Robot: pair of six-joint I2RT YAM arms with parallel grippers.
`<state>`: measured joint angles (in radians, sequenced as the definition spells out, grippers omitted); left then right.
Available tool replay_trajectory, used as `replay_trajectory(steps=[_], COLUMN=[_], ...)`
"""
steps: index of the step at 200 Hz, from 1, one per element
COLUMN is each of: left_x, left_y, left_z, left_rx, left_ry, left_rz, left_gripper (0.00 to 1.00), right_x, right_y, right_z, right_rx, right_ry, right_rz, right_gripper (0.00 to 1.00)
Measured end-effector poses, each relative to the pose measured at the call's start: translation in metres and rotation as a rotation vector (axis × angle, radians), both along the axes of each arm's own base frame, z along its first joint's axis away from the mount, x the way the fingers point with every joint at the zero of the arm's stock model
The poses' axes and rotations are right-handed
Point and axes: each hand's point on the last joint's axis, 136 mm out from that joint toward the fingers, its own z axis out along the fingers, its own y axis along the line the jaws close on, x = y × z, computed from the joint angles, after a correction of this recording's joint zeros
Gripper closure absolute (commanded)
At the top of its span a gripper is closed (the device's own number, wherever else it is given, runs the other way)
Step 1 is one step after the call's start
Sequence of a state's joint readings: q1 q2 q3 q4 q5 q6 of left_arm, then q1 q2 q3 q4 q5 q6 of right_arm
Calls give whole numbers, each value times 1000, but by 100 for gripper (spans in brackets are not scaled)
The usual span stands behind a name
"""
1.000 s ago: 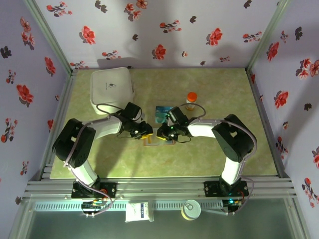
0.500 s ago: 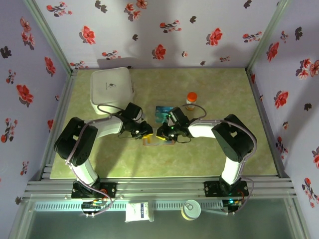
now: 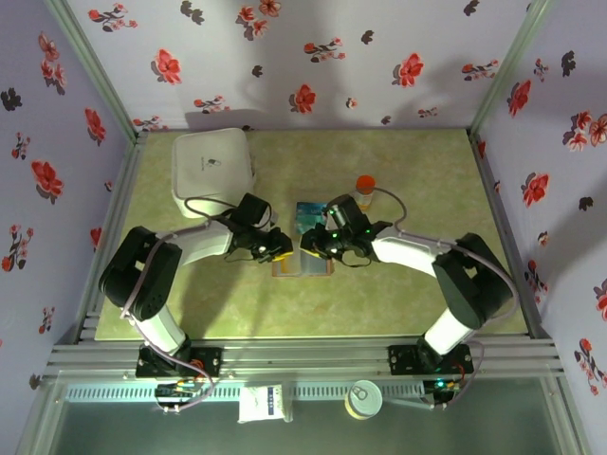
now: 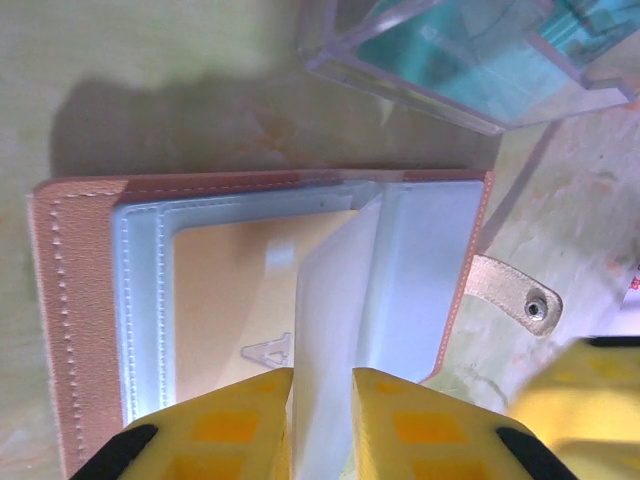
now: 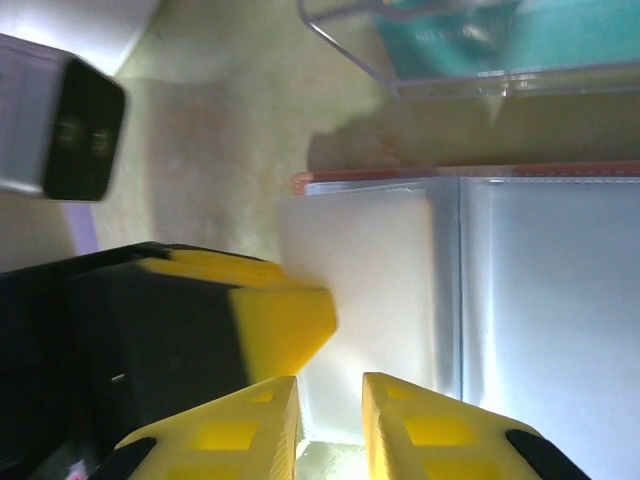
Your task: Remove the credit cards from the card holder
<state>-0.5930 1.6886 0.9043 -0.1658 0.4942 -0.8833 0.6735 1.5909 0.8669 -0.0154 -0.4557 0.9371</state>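
The card holder (image 4: 80, 300) lies open on the table, brown-rimmed with clear pockets, its clasp strap (image 4: 512, 296) sticking out. A tan card (image 4: 230, 300) sits in its left pocket. My left gripper (image 4: 322, 378) is shut on a translucent sleeve page (image 4: 330, 300) that stands up between its fingers. My right gripper (image 5: 330, 385) hovers over the holder's pale page (image 5: 370, 290), jaws slightly open with nothing pinched, close beside the left gripper's yellow finger (image 5: 285, 315). From above, both grippers (image 3: 278, 248) (image 3: 311, 245) meet over the holder (image 3: 302, 266). Teal credit cards (image 4: 460, 50) lie in a clear case.
The clear case (image 3: 310, 216) lies just beyond the holder. An orange-capped bottle (image 3: 364, 190) stands behind the right gripper. A white square box (image 3: 213, 171) sits at the back left. Flowered walls enclose the green table (image 3: 427, 313).
The right arm has stretched out, its elbow swinging right, and its jaws have parted a little. The left jaws have closed on the sleeve page. More of the holder now shows.
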Motion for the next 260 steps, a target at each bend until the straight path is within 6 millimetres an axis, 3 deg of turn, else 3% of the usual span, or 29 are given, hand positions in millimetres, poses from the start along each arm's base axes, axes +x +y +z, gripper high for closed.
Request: replay_trajectory(steps=[44, 77, 128, 185, 260], left_x=[3, 3, 6, 16, 16], left_y=[-20, -33, -50, -70, -71], left_z=[13, 8, 7, 21, 16], left_rx=[-28, -27, -36, -71, -60], left_ry=[-24, -13, -9, -31, -10], left_rz=[-37, -64, -95, -120, -123], left_gripper=[81, 79, 73, 73, 75], right_x=[7, 7, -2, -7, -6], right_y=[-29, -41, -50, -55, -58], right_z=[24, 24, 10, 19, 19], right_rx=[-41, -66, -107, -111, -116], right_ry=[-59, -58, -25, -44, -42], right_rz=[-62, -79, -75, -78, -84], right_gripper=[74, 74, 73, 71, 71])
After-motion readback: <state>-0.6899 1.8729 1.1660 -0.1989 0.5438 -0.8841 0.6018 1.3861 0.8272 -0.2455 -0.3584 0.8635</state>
